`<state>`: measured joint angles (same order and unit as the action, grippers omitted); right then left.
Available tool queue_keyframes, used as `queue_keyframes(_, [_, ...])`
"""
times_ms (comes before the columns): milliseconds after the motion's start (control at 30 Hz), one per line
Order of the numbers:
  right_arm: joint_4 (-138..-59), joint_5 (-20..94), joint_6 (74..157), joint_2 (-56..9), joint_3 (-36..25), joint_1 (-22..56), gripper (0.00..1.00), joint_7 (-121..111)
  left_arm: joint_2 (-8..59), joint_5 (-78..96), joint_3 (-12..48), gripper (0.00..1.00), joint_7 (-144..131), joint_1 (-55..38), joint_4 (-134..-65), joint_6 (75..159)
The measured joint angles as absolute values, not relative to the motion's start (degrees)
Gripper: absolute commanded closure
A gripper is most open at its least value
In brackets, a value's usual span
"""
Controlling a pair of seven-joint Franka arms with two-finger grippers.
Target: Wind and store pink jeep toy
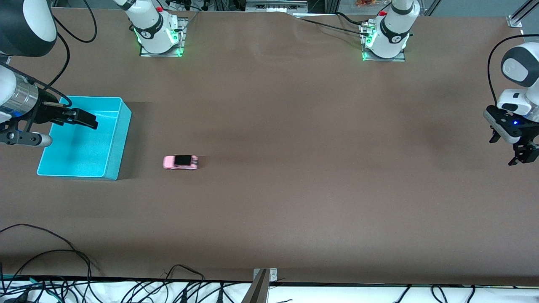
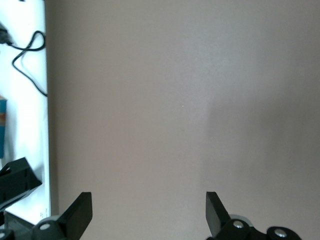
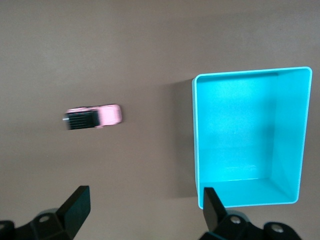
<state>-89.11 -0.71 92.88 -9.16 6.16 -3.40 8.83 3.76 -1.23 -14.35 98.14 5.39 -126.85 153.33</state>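
Observation:
The pink jeep toy [image 1: 180,161], light pink with a black roof section, stands on the brown table beside the turquoise bin [image 1: 120,139], a short way toward the left arm's end. It also shows in the right wrist view [image 3: 95,116], slightly smeared. My right gripper [image 1: 86,119] is open and empty, up in the air over the bin; in the right wrist view [image 3: 145,200] its jaws stand wide apart above bare table at the bin's wall [image 3: 196,140]. My left gripper [image 1: 520,153] is open and empty, moving at the left arm's end of the table, over bare table [image 2: 149,205].
The bin holds nothing that I can see. Cables [image 1: 50,261] lie along the table edge nearest the front camera. A metal bracket [image 1: 262,286] stands at the middle of that edge. The arm bases [image 1: 160,33] stand along the edge farthest from the camera.

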Motion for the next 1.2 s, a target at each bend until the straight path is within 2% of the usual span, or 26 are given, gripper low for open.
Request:
queue_keyframes(1001, [-89.1,-0.8,94.1,-9.6,7.0,-1.9,0.0,8.6,-5.2,-1.2,-11.8,0.0,88.3,5.4,-127.9,148.4])
queue_keyframes(1201, [-89.2,-1.4,94.3,-10.7,7.1,-0.9,0.0,-2.0,-7.5,-1.2,-10.6,0.0,83.6,5.4,-127.9,145.0])
